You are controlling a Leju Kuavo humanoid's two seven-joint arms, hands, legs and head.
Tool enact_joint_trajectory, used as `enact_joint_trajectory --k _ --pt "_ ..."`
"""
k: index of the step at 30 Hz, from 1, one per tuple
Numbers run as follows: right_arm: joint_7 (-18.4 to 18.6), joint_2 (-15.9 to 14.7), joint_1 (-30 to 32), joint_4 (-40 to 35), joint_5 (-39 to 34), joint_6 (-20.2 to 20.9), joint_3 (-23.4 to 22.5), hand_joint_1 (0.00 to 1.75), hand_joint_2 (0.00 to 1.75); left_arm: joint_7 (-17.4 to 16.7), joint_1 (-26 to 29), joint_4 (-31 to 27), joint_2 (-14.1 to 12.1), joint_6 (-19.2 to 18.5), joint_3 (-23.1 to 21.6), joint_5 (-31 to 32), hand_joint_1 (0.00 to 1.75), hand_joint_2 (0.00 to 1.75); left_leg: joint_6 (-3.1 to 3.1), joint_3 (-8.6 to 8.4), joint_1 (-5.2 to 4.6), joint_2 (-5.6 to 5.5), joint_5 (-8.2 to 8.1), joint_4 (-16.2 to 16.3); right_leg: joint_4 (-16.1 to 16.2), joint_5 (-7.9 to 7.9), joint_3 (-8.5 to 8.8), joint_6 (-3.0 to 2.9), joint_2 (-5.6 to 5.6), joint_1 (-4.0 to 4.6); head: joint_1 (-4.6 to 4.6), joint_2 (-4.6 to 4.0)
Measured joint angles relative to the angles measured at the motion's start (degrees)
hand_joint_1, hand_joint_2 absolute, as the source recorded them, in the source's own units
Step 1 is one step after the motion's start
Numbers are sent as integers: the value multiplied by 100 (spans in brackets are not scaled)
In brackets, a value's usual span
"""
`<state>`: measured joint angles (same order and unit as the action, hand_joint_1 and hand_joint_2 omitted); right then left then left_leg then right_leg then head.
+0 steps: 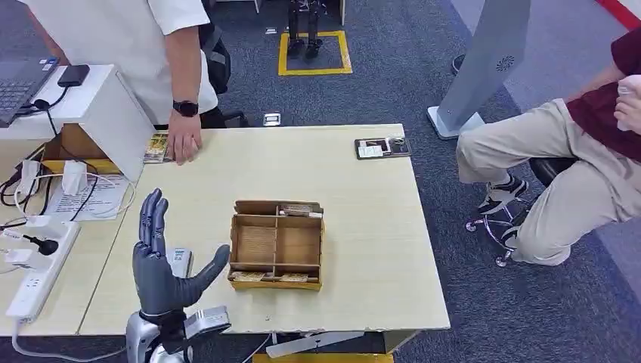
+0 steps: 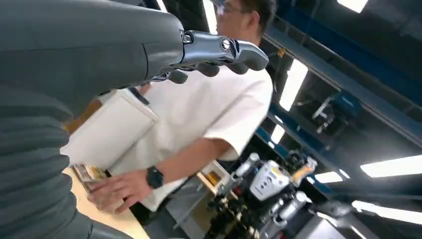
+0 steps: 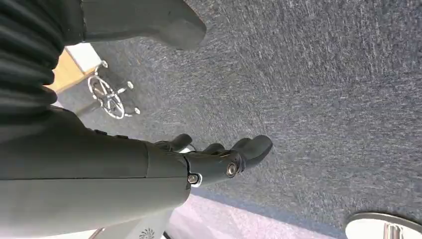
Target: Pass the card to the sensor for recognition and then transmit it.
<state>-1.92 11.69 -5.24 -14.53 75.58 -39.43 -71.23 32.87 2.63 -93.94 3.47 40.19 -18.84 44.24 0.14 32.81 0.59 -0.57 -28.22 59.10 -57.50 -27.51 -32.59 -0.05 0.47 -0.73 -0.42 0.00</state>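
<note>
My left robot hand (image 1: pixel 162 265) is raised at lower left, fingers spread wide and empty, beside the cardboard box (image 1: pixel 277 243) on the counter (image 1: pixel 363 227); my right robot hand (image 3: pixel 219 162) hangs empty over carpet, fingers nearly straight

Blue-grey carpet (image 1: pixel 393 98) all around, a yellow square (image 1: pixel 314 53) marked on it. Pale wood tabletop (image 1: pixel 370 219) centre, grey pillar (image 1: pixel 484 68) right, ceiling lights (image 2: pixel 293 84) glowing overhead.
</note>
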Motion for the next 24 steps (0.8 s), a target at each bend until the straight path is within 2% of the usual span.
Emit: enact_joint_trajectory --k 7,16,21,24 --pt "0 -15 1 2 -15 0 0 0 175 -238 1 221 -415 -144 -562 59 0 175 0 1 -1 0 0 0 0 0 -1 0 1 -1 2 0" --pt "0 -42 3 2 -15 2 0 0 175 -413 -57 614 -642 -306 -852 267 0 175 0 1 0 1 0 0 0 0 -2 0 1 0 0 0" --pt "4 -52 4 2 -2 4 0 0 175 -722 -178 950 -734 -411 -981 668 0 175 0 0 0 0 0 0 0 0 -1 0 1 0 0 0" --pt "17 -59 4 2 2 4 7 0 175 -1093 -281 1279 -780 -310 -1049 1223 0 175 0 0 0 0 0 0 0 0 -1 0 1 0 2 0"
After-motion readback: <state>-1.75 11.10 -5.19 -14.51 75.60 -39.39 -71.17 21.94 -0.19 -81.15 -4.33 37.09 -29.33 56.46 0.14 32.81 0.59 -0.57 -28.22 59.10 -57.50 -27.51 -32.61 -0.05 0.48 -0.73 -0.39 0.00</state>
